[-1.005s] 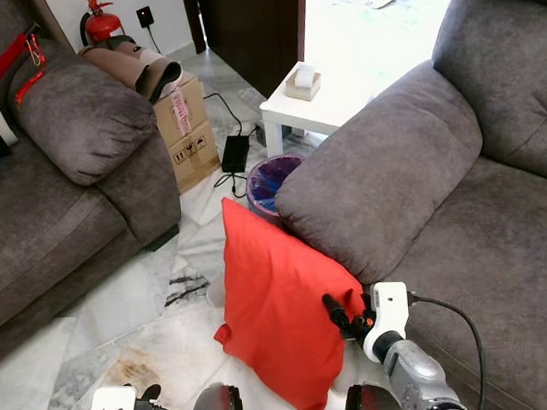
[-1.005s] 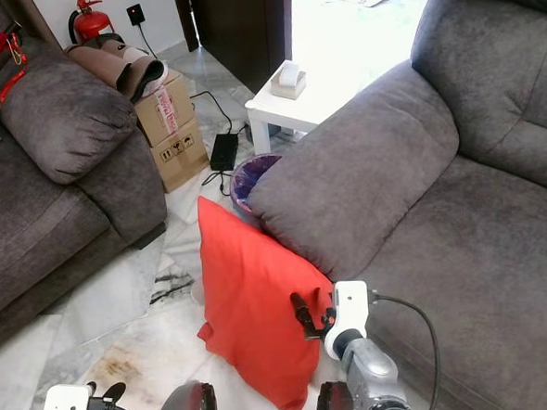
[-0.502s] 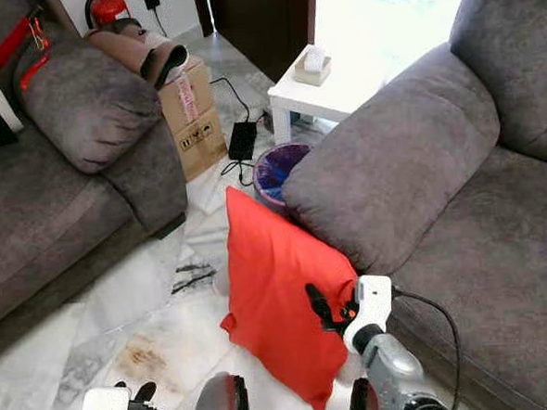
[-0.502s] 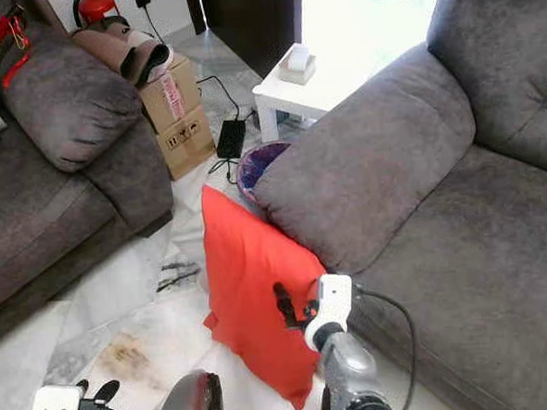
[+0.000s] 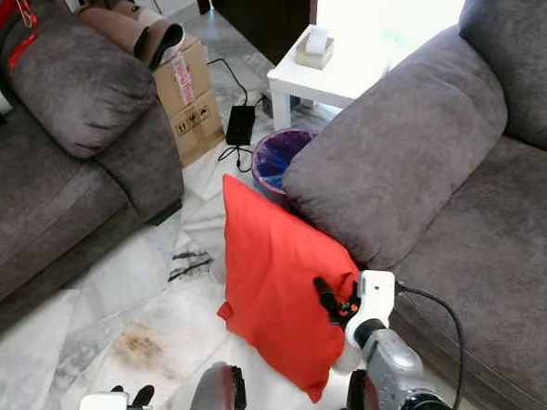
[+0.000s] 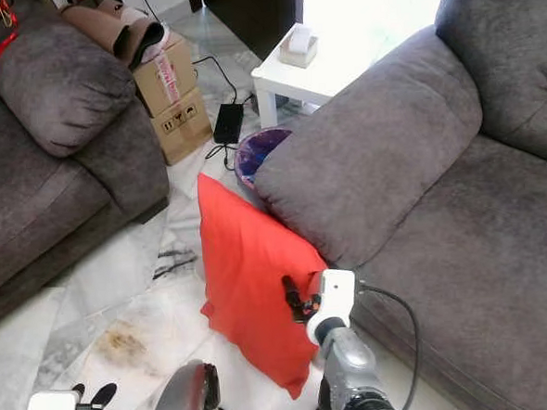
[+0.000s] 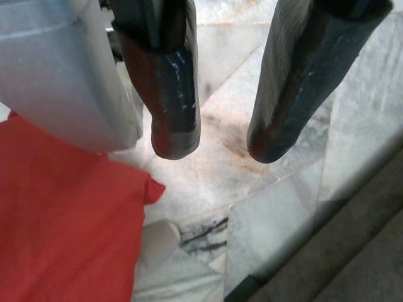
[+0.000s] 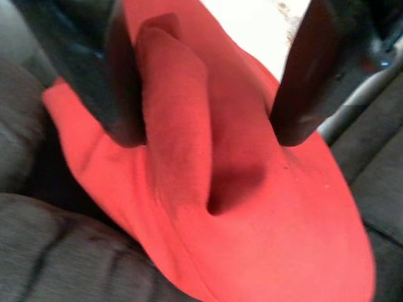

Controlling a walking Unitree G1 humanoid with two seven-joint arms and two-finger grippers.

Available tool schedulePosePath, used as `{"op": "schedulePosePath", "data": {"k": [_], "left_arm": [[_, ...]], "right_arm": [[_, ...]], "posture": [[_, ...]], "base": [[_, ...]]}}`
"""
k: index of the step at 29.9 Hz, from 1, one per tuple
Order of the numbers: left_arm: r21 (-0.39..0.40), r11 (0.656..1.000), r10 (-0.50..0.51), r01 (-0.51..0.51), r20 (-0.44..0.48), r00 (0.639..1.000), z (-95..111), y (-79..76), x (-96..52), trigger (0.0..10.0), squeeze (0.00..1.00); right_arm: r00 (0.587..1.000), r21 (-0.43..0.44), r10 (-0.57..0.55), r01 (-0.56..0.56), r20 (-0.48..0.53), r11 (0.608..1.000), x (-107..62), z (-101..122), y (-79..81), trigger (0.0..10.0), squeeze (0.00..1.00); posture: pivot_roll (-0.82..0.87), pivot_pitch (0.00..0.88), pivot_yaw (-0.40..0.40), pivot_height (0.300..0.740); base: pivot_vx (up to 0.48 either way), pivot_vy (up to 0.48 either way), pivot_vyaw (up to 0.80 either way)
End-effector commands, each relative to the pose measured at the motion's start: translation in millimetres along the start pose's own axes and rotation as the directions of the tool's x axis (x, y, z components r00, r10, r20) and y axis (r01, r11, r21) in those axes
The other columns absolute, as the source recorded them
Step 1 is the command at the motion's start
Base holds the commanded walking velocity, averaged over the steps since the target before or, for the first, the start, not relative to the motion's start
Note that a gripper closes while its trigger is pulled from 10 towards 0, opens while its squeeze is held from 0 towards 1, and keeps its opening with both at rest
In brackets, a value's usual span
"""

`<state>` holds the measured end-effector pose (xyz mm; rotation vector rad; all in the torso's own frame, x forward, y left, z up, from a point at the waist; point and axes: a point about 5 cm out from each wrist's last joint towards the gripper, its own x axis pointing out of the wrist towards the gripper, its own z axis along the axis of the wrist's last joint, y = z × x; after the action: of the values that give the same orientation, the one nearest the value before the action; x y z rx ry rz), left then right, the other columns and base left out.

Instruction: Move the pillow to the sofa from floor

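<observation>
Reaching for the red pillow that leans against the sofa arm

The red pillow (image 5: 278, 284) stands on edge on the marble floor (image 5: 122, 307), its back resting against the arm of the grey sofa (image 5: 459, 203) on the robot's right. The right gripper (image 5: 328, 299) is at the pillow's upper right edge, its fingers (image 8: 116, 82) spread either side of a raised fold of the fabric, not yet pinched on it, so the grasp looks to be the step in hand. Next, the fingers need to close on that fold and lift the pillow up onto the seat. The left gripper (image 7: 217, 135) hangs low over the floor, fingers apart, holding nothing. Behind the pillow a purple bin (image 5: 280, 158) seems to hold only a liner, and a cardboard box (image 5: 188, 103) carries rolled brown fabric on top.
</observation>
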<state>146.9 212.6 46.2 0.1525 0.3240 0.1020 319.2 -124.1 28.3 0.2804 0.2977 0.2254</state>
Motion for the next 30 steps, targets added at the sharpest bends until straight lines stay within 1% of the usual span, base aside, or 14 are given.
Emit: {"op": "schedulePosePath", "data": {"k": [1,6,12,14,16,19,21,23,24,30], "left_arm": [[0.011,1.000,0.007,-0.007,-0.040,0.999,-5.3,1.2,-5.7,10.0,0.00],[0.000,1.000,0.020,-0.020,-0.048,0.999,-6.6,2.8,-7.8,10.0,0.00],[-0.004,0.999,0.033,-0.033,-0.055,0.998,-7.6,5.0,-11.3,10.0,0.00],[-0.006,0.999,0.035,-0.036,-0.055,0.998,-7.3,5.2,-11.3,10.0,0.00],[-0.005,0.999,0.034,-0.034,-0.055,0.998,-7.4,5.2,-10.0,10.0,0.00],[-0.008,0.999,0.037,-0.038,-0.054,0.998,-6.9,6.3,-7.4,10.0,0.00],[-0.008,0.999,0.038,-0.039,-0.053,0.998,-6.4,6.6,-6.3,10.0,0.00],[-0.009,0.999,0.040,-0.040,-0.050,0.998,-5.8,7.0,-4.3,10.0,0.00],[-0.011,0.999,0.044,-0.044,-0.045,0.998,-5.3,7.8,-2.9,10.0,0.00],[-0.014,0.999,0.048,-0.049,-0.037,0.998,-4.3,8.1,2.5,10.0,0.00]], "right_arm": [[1.000,0.038,-0.021,0.021,-0.024,0.999,-5.9,-10.8,-4.2,0.0,0.00],[1.000,0.070,-0.016,0.017,-0.014,0.997,-7.6,-11.8,-6.3,0.0,0.00],[1.000,0.113,-0.013,0.013,-0.004,0.994,-8.2,-14.0,-3.9,0.0,0.00],[1.000,0.114,-0.008,0.008,-0.004,0.993,-7.9,-14.1,-3.0,0.0,0.00],[0.999,0.163,0.037,-0.036,-0.007,0.986,-6.4,-15.9,3.9,0.0,0.00],[0.998,0.155,0.064,-0.061,-0.014,0.986,-6.0,-17.8,8.7,0.0,0.00],[0.998,0.159,0.064,-0.061,-0.014,0.985,-5.9,-17.9,9.0,0.0,0.00],[0.998,0.171,0.062,-0.057,-0.025,0.984,-6.0,-19.5,9.2,0.0,0.00],[0.997,0.191,0.070,-0.064,-0.025,0.980,-6.5,-21.7,11.5,0.0,0.00],[0.996,0.200,0.085,-0.078,-0.029,0.977,-7.8,-26.6,16.7,0.0,0.00]], "posture": [[0.35,0.338,0.052,0.618],[0.35,0.340,0.052,0.618],[0.35,0.342,0.052,0.618],[0.35,0.342,0.052,0.618],[0.34,0.338,0.051,0.618],[0.34,0.334,0.049,0.618],[0.34,0.332,0.048,0.618],[0.34,0.325,0.045,0.618],[0.33,0.320,0.044,0.618],[0.33,0.307,0.041,0.618]], "base": [[0.000,0.000,0.00],[0.000,0.000,0.00],[0.000,0.000,0.00],[0.000,0.000,0.00],[0.000,0.000,0.00],[0.000,0.000,0.00],[0.000,0.000,0.00],[0.000,0.000,0.00],[0.000,0.000,0.00],[0.000,0.000,0.00]]}}
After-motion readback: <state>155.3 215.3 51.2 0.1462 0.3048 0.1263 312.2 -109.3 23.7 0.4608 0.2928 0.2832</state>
